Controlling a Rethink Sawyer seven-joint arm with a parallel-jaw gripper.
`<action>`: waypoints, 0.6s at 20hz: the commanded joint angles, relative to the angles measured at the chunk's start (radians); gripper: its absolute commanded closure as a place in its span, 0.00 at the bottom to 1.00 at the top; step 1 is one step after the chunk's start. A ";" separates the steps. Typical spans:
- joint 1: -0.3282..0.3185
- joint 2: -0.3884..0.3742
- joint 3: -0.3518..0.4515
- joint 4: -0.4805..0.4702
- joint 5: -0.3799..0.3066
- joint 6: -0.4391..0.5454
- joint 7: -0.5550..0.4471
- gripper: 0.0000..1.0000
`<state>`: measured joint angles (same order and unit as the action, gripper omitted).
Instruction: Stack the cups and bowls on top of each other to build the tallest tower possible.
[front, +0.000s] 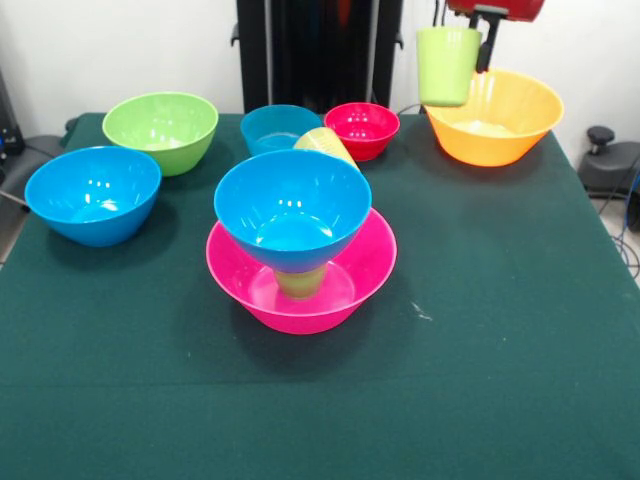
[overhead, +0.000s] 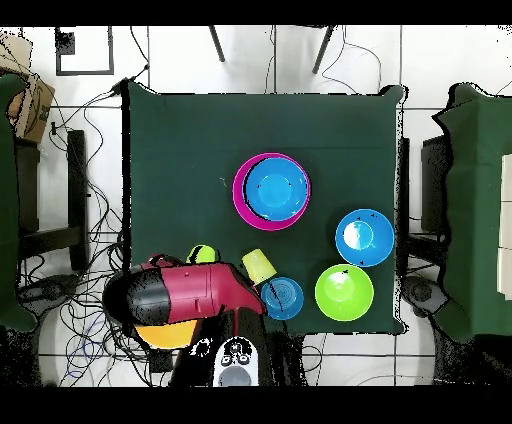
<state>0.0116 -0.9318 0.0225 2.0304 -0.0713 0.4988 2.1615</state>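
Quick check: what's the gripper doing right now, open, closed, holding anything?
Gripper: closed on a green cup, held up beside the orange bowl.

The near half of the green table (front: 480, 400) lies open, a wide stretch of cloth in front of the tower (front: 296, 245) and to its right, so a gripper could come at it from the front or the right flank. Behind it the way is crowded: a tipped yellow cup (front: 326, 145), the small blue bowl (front: 278, 127) and red bowl (front: 362, 129) stand close together.
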 joint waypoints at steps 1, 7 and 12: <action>-0.030 0.072 0.084 -0.134 -0.078 0.121 -0.084 1.00; -0.084 0.145 0.112 -0.204 -0.113 0.103 -0.123 1.00; -0.105 0.194 0.131 -0.275 -0.132 0.131 -0.138 1.00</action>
<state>-0.0667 -0.8438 0.0456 1.8714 -0.1231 0.5479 2.1615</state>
